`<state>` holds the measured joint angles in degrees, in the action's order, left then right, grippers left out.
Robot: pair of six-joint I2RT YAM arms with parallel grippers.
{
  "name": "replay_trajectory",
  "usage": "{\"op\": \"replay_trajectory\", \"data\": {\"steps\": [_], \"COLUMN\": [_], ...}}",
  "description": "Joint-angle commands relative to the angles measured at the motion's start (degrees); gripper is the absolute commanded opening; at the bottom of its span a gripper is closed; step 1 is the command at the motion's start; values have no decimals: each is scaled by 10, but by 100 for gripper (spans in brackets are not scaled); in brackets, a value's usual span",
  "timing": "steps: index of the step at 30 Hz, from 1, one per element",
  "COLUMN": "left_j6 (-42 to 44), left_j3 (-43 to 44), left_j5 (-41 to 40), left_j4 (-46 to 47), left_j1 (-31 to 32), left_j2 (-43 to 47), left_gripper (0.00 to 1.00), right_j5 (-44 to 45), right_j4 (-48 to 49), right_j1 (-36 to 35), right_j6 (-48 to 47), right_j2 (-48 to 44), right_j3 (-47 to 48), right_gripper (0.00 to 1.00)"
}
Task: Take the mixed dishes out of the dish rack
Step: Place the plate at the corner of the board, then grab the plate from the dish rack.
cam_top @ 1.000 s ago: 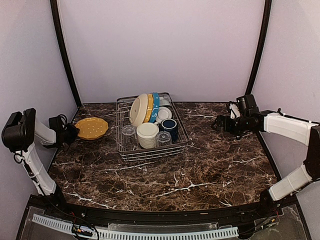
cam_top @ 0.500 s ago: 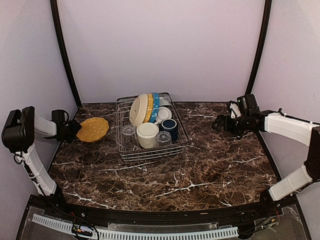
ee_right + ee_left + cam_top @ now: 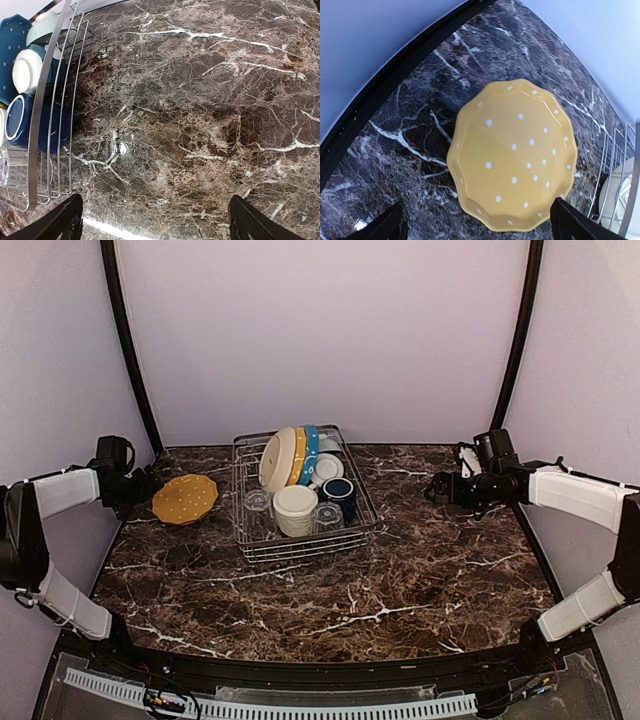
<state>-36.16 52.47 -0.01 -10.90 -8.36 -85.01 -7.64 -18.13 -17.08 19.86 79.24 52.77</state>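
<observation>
Left of the dish rack (image 3: 310, 548), the left tool (image 3: 135, 492) is drawing back wide open and empty, leaving the yellow plate (image 3: 184, 498) flat on the desk (image 3: 400, 570), while the right tool (image 3: 435, 487) is idling open and empty, other dishes (image 3: 295, 508) waiting racked.

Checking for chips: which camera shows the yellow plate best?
Left wrist: the yellow plate is large, nearly its whole rim visible. Top external shows it small, beside the dish rack; right wrist misses it.

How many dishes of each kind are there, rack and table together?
Plates: 4 (yellow dotted plate on the table; cream plate, yellow plate, blue plate in the dish rack)
Bowls: 3 (cream bowl, white bowl, patterned bowl)
Mugs: 1 (dark blue mug)
Glasses: 2 (left glass, right glass)
Total: 10 clearly seen
</observation>
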Motion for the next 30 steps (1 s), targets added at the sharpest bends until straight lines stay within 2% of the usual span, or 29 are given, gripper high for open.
{"op": "replay_trajectory", "data": {"steps": [1,5,10,20,30], "left_j6": [64,103,149,202,204], "left_j3": [15,41,119,291,467], "left_j5": [-49,-81,-103,-186,-184], "left_j4": [-87,-114,-148,-187,-212], "left_j1": [54,125,225,391,464], "left_j2": [84,129,109,-33,-207], "left_gripper": [99,99,99,99,99], "right_j5": [18,15,15,25,29], "right_j4": [0,4,8,3,0], "right_j1": [-3,-3,-3,-3,-3], "right_j6": [-19,-19,-18,-7,-5], "right_j2": [1,2,-13,-42,-50], "right_j3": [0,-6,-21,-37,-40], "right_gripper": [99,99,99,99,99]}}
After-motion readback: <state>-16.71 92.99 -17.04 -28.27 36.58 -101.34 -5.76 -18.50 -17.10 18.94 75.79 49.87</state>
